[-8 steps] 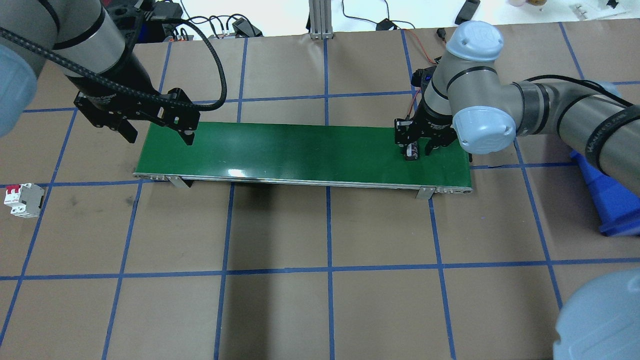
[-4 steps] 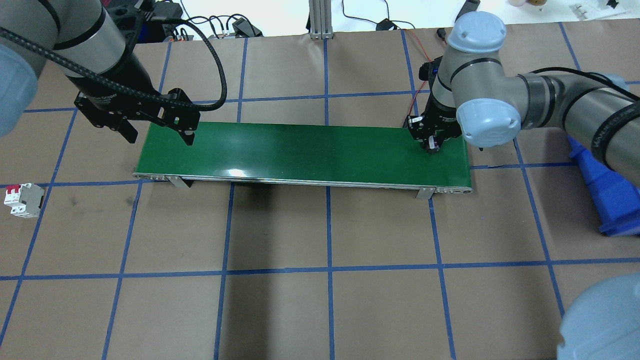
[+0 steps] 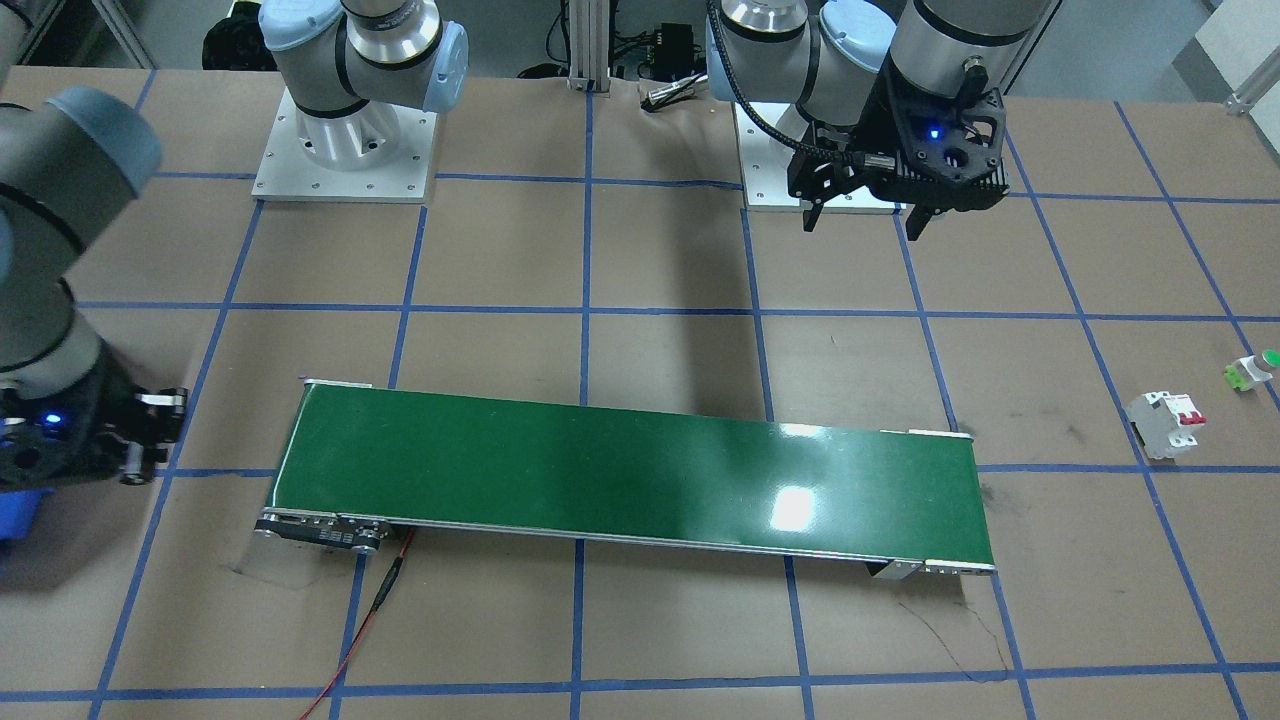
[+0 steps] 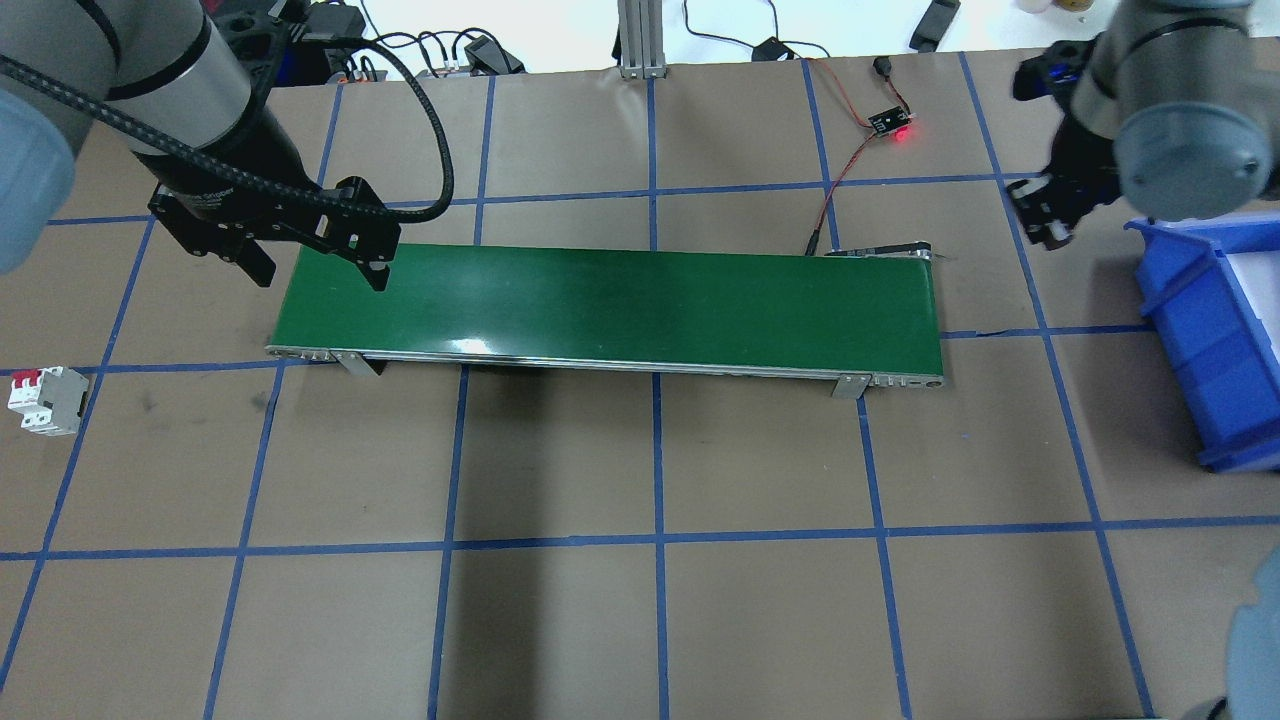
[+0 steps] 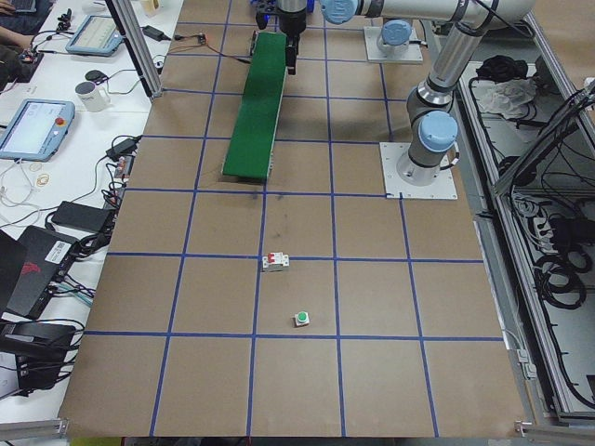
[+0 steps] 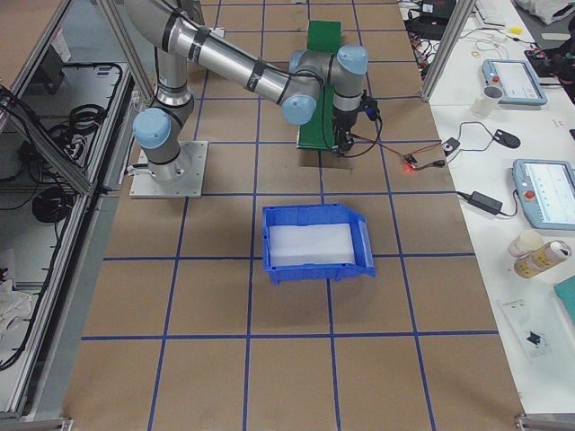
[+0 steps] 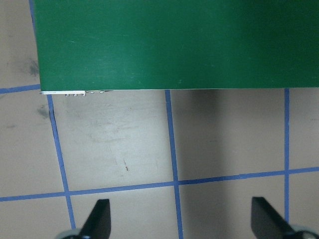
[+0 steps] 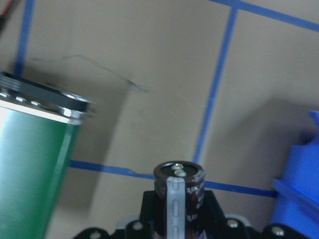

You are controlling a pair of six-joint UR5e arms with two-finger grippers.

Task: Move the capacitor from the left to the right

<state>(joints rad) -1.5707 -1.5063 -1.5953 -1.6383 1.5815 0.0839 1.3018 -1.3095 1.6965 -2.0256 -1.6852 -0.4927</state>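
Beyond the belt, your right gripper clenches the capacitor; carry it clear over the blue bin wall before releasing. Left gripper hangs spread.

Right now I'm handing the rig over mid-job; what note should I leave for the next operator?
Left gripper: open, empty, high over the table beside the conveyor belt.
Right gripper: jaws shut on the capacitor, past the belt's right end, short of the blue bin.
Done: capacitor gripped and off the belt.
Left: carry it on, likely over the bin, then release.
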